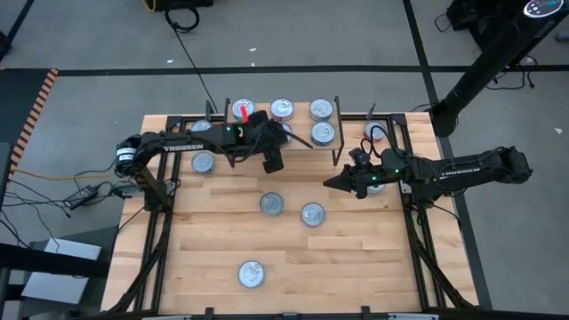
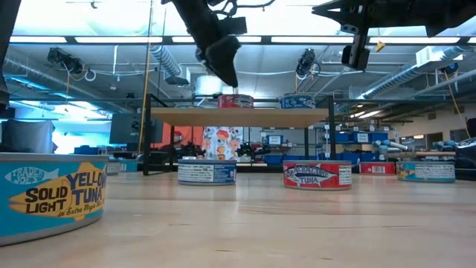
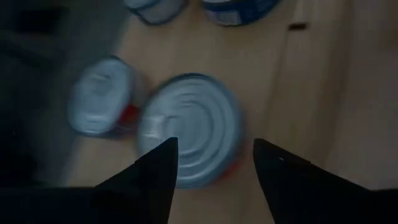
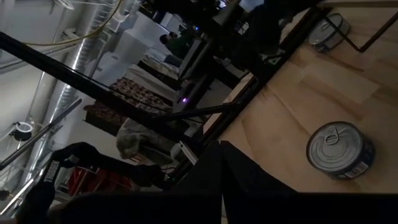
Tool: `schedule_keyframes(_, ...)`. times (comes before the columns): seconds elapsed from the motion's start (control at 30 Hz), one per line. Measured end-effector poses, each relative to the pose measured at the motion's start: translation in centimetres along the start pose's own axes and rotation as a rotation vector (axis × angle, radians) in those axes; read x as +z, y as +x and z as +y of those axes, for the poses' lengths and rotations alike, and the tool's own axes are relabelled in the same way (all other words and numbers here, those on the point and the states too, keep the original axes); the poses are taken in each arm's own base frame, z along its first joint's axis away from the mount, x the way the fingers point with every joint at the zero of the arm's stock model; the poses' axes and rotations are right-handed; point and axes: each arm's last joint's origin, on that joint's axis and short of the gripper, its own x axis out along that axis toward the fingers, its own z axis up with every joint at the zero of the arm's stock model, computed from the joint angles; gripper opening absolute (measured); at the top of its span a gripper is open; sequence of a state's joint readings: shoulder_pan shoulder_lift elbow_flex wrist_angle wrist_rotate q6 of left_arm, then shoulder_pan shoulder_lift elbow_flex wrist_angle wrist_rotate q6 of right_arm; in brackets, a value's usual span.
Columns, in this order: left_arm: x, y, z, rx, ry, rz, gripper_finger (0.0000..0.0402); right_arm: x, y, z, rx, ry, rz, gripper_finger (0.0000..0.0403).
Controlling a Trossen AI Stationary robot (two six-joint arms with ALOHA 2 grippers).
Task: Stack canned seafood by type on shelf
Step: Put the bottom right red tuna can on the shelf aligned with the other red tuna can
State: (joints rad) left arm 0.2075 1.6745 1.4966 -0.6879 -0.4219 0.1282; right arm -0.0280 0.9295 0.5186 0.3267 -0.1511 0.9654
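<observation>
Loose tins (image 1: pixel 271 204) lie on the table (image 1: pixel 356 258) before the shelf (image 2: pixel 238 116)

Several cans (image 1: pixel 311 214) dot the otherwise open tabletop (image 1: pixel 356 258) before the shelf (image 1: pixel 298 124).

Robotics lab or workshop: exposed ducts (image 2: pixel 165 59), strip lights (image 2: pixel 297 39) overhead; grey floor (image 1: pixel 89 36) with cables (image 1: pixel 191 44) at 12 o'clock of table (image 1: pixel 356 258).
</observation>
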Motion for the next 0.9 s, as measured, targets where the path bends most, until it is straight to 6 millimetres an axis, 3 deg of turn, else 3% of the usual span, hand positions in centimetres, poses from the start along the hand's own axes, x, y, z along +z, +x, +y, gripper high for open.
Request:
schedule_keyframes(0.1, -0.1, 0.4, 0.6, -0.129, -0.148, 0.005, 0.0210, 0.0, 0.0, 0.0, 0.001, 0.000, 0.000, 0.0003)
schedule_keyframes(0.2, -0.3, 0.6, 1.0, -0.148, -0.225, 0.022, 0.0184, -0.1, 0.0, 0.1, 0.004, -0.016, 0.005, 0.0003)
schedule_keyframes(0.47, -0.5, 0.2, 1.0, -0.224, -0.243, 0.039, 0.0015, -0.6, 0.1, 0.4, 0.021, -0.043, 0.028, 0.0004)
schedule_keyframes(0.9, -2.2, 0.4, 1.2, -0.030, -0.369, 0.169, 0.0003, -0.8, 0.1, 0.5, 0.028, -0.070, 0.037, 0.0004)
